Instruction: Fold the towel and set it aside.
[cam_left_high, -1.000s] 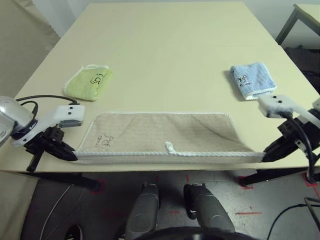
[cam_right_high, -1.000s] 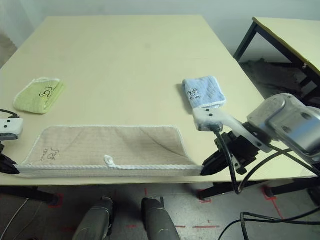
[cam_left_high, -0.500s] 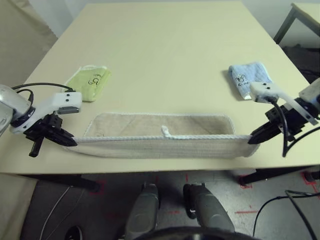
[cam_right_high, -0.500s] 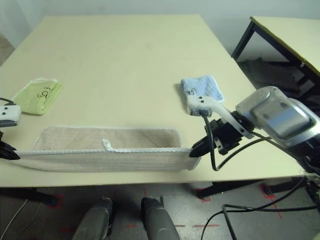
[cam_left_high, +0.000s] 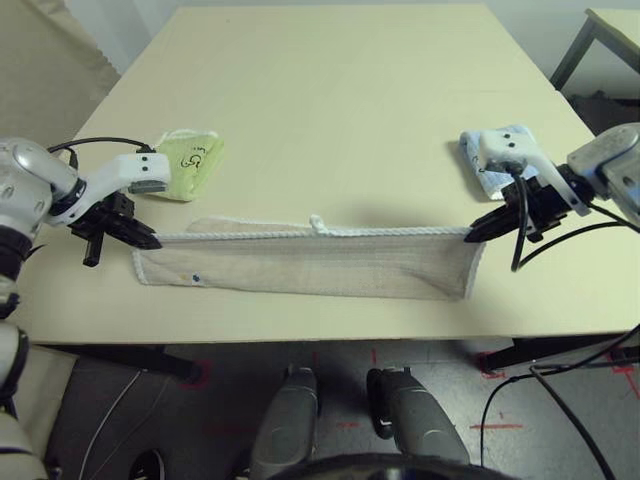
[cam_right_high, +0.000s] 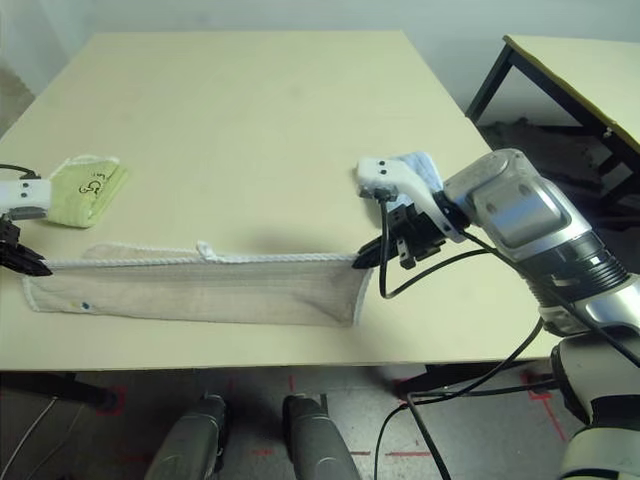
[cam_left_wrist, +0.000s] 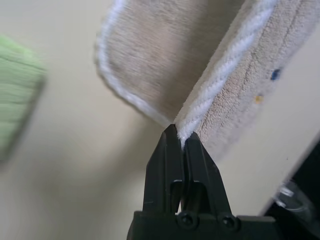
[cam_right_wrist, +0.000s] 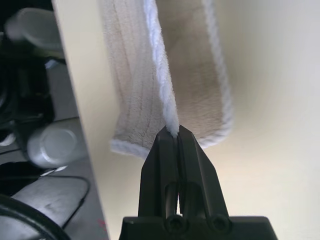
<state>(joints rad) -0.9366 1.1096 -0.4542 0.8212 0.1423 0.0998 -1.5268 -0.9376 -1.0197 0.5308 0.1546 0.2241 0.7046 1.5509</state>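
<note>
Broadly, the pale cream rectangular worktop (cam_left_high: 340, 90) carries three cloths, and its matte surface runs smooth from the far edge to the near one. Near that front edge, the beige-tan terry cloth towel with white stitched edging (cam_left_high: 310, 265) is stretched into a long band between the two arms, its upper edge lifted taut and its lower part lying on the worktop; a small white loop (cam_left_high: 317, 222) sticks up from the top edge. The left tool (cam_left_high: 148, 241) is clamped together on the towel's left corner, the wrist view showing the white cord pinched between its black fingers (cam_left_wrist: 165, 160). The right tool (cam_left_high: 475, 233) is likewise closed on the right corner, gripping the edging. A folded light green towel (cam_left_high: 188, 163) lies on the worktop just beyond the left tool, well apart from a folded light blue towel (cam_left_high: 478, 170) that sits partly behind the right arm's white wrist housing. Beyond the worktop's right side stands another table with dark legs (cam_right_high: 590, 75). Below the front edge, grey floor shows red tape marks (cam_left_high: 495, 425) and loose black cables (cam_left_high: 560, 370).
</note>
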